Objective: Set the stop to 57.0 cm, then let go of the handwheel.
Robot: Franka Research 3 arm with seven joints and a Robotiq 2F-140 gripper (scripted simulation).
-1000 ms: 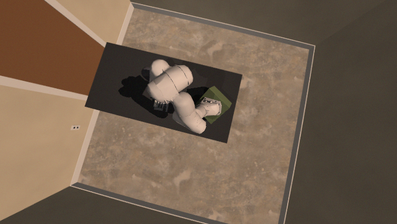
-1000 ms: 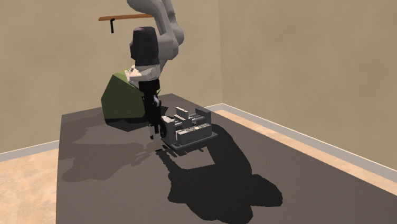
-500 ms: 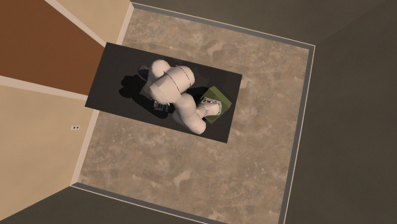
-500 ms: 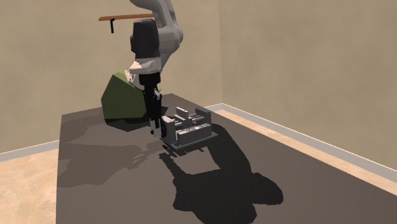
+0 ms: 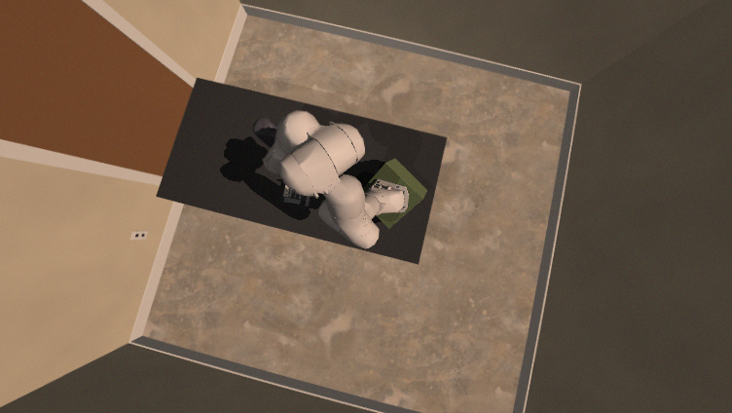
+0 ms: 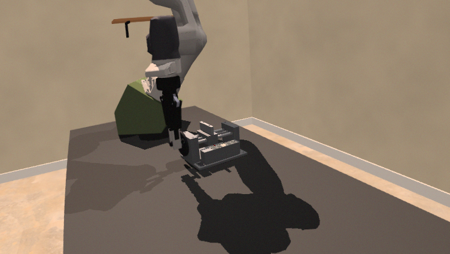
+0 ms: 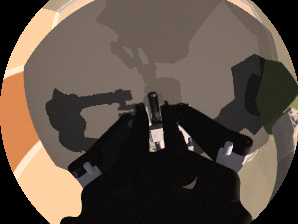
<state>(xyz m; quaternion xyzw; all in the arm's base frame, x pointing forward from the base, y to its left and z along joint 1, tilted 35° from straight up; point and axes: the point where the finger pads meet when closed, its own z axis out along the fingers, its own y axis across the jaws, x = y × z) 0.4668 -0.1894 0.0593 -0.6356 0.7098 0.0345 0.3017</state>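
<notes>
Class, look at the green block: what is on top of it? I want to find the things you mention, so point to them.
The arm's pale base sits over the green block [image 5: 416, 185] [image 6: 140, 113] [image 7: 276, 95], hiding part of its top; a bare edge shows.

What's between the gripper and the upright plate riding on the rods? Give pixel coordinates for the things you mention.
The black handwheel [image 6: 184, 145] [image 7: 153, 102], then the near end block [image 6: 194, 148] [image 7: 156, 133] of the fixture. The exterior view shows it.
</notes>
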